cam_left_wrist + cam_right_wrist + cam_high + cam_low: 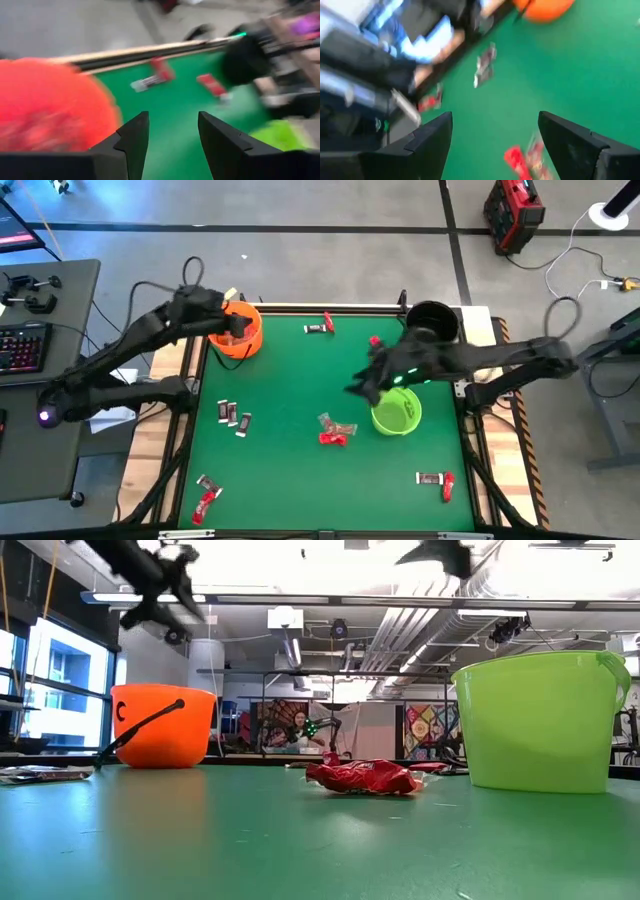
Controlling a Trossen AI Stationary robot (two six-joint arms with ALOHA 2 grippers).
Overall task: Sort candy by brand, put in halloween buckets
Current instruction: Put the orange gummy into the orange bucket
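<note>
Fingers of the left gripper parted above the round orange bucket; right gripper spread, near three crinkly, maybe red, candies.

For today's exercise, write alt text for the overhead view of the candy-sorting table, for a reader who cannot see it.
Two dark robot arms reach over a green table: the left gripper is at the orange bucket, and the right gripper, open, hangs beside the lime green bucket. A black bucket stands at the far edge, and wrapped candies lie scattered.

Overhead and table-level cameras share the green table.
</note>
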